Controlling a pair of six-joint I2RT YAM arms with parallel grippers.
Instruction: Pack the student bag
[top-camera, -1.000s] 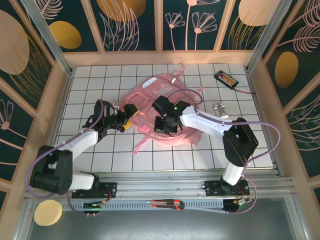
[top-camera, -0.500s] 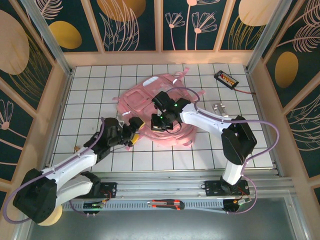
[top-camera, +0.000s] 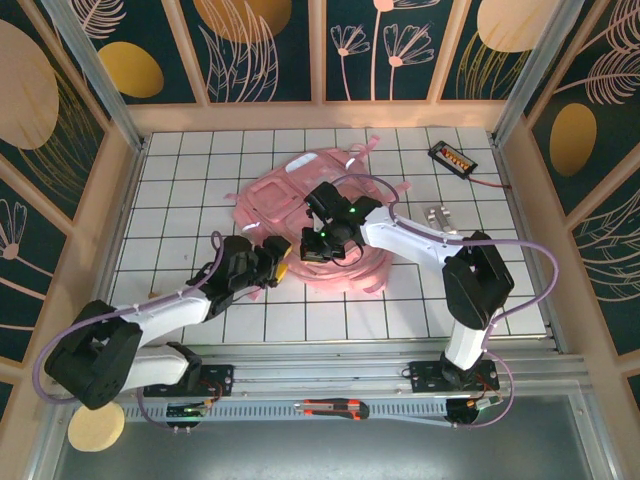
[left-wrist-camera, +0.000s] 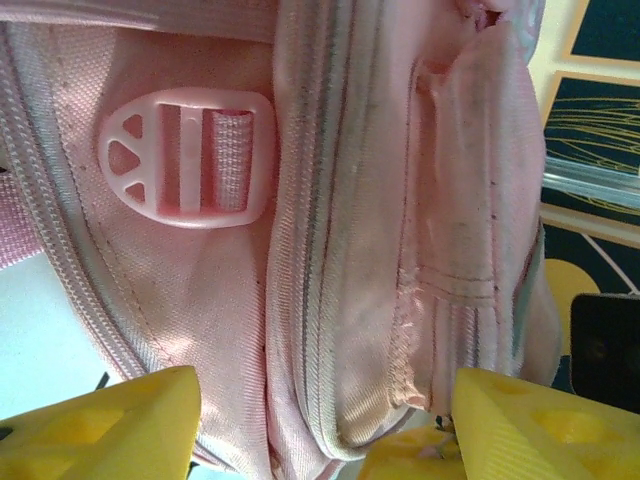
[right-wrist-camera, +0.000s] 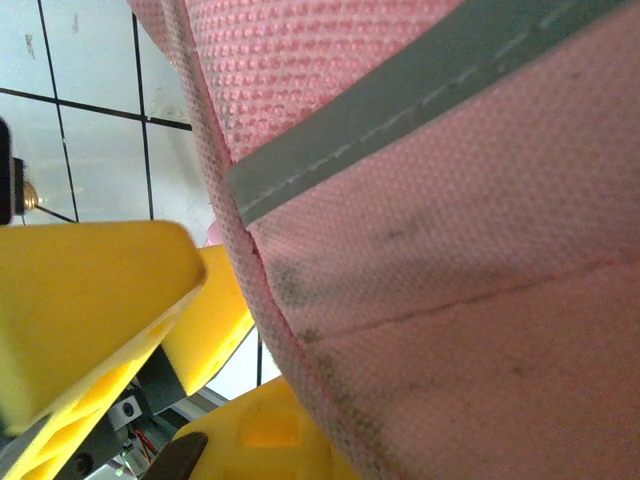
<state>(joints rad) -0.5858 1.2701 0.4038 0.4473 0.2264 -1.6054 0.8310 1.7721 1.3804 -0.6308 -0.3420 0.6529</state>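
Early days, I judge: the student bag (top-camera: 290, 195) lies central, slightly toward 12 o'clock, with nothing visibly packed. My right gripper (top-camera: 318, 243) is clenched on its fabric. The left gripper (top-camera: 272, 265), at the bag's 7 o'clock edge, straddles the zip seam (left-wrist-camera: 320, 250) with jaws apart (not yet pinching).

Middle of counter (top-camera: 180, 170), toward far edge: student bag (top-camera: 275, 200). At bag's near-left edge: left gripper (top-camera: 280, 268), fabric between its fingers. On bag's near part: right gripper (top-camera: 315, 245). Near far-right corner: small device with cable (top-camera: 452, 158). Right of bag, apart from it: metal clip (top-camera: 438, 217). In front of near edge: utility knife (top-camera: 335, 408).
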